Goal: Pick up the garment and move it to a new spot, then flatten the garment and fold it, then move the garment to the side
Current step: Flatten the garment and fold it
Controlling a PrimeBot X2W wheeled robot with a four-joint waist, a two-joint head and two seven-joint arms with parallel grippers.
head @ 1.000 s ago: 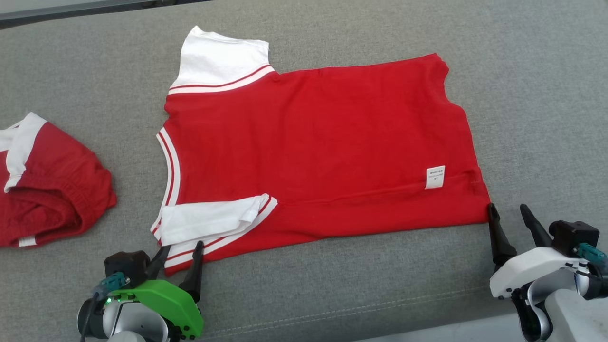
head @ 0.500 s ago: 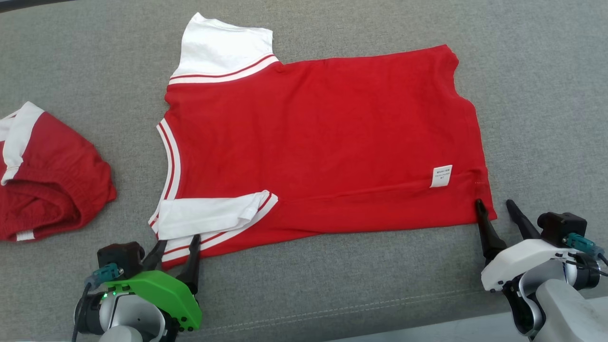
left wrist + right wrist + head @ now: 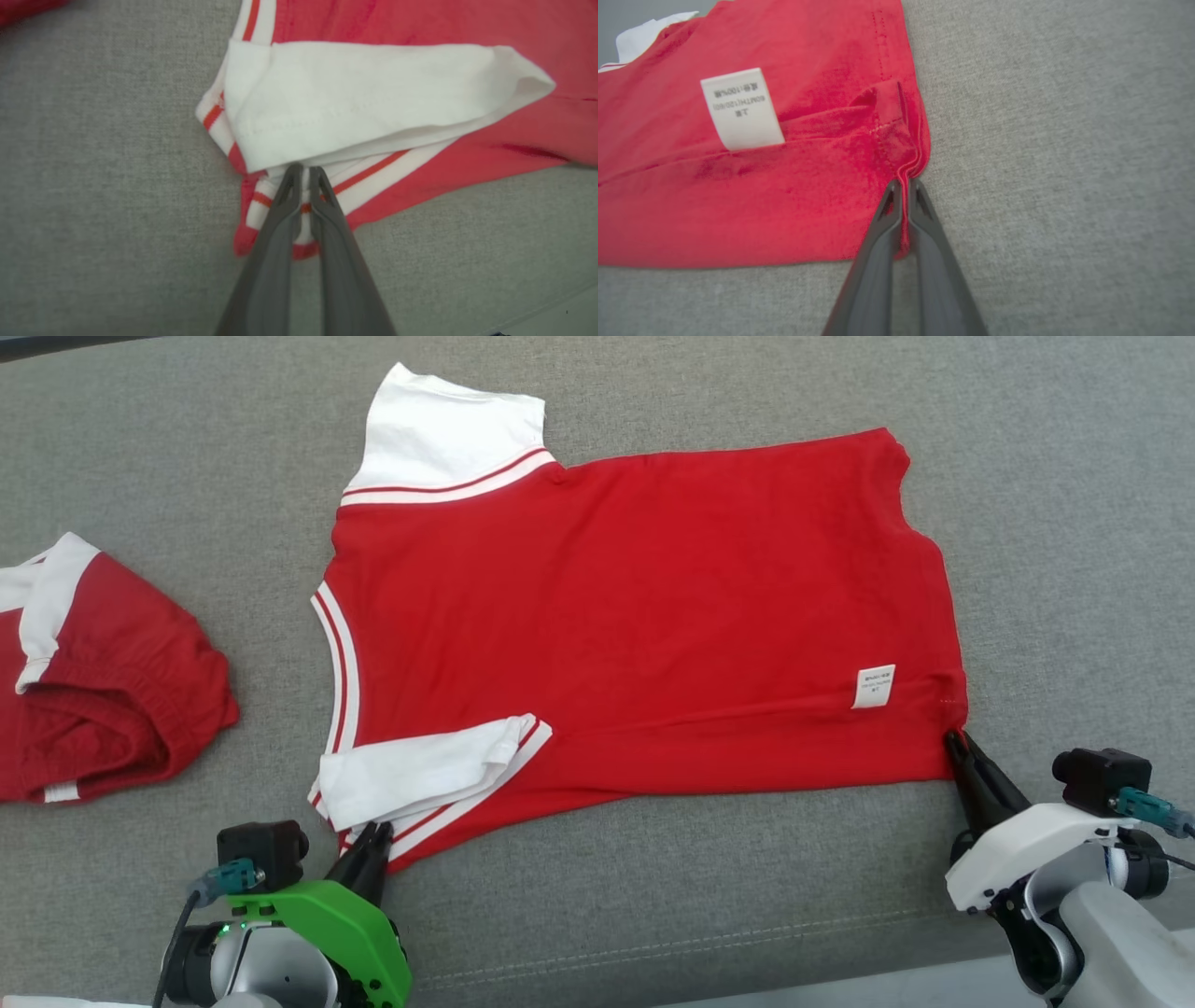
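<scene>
The garment (image 3: pixel 635 616) is a red T-shirt with white sleeves and striped trim, spread flat on the grey surface, neck to the left and hem to the right. My left gripper (image 3: pixel 373 833) is shut on the striped near shoulder corner (image 3: pixel 303 205), just below the folded-over white sleeve (image 3: pixel 364 102). At the hem, my right gripper (image 3: pixel 959 744) is shut on the near corner (image 3: pixel 903 219), with red fabric pinched between its fingers. A white care label (image 3: pixel 740 108) sits close to that corner.
A second red and white garment (image 3: pixel 93 681) lies bunched at the left. The grey cushion (image 3: pixel 653 896) has a stitched seam near the front, and its edge runs along the bottom right.
Both grippers went from open to shut, each pinching a near corner of the garment. The head camera shifted slightly.
</scene>
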